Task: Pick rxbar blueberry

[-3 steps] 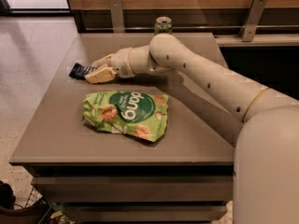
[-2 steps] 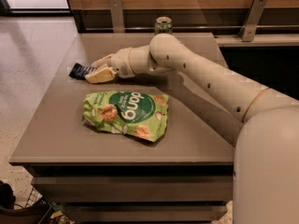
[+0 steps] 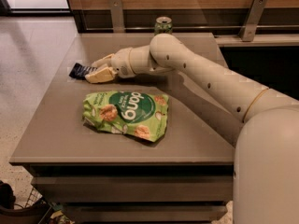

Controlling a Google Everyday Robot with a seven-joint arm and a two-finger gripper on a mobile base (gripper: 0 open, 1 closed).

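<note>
The rxbar blueberry (image 3: 78,70) is a small dark navy bar lying flat on the grey table (image 3: 56,134) near its left edge. My gripper (image 3: 96,70) is down at the bar's right end, touching or overlapping it, and hides that end. The white arm reaches in from the right across the table. The bar's left part shows clear of the gripper.
A large green "dang" chip bag (image 3: 126,114) lies in the table's middle, just in front of the gripper. A green drink can (image 3: 163,25) stands at the table's far edge. A wooden wall with metal brackets runs behind. The floor drops off to the left.
</note>
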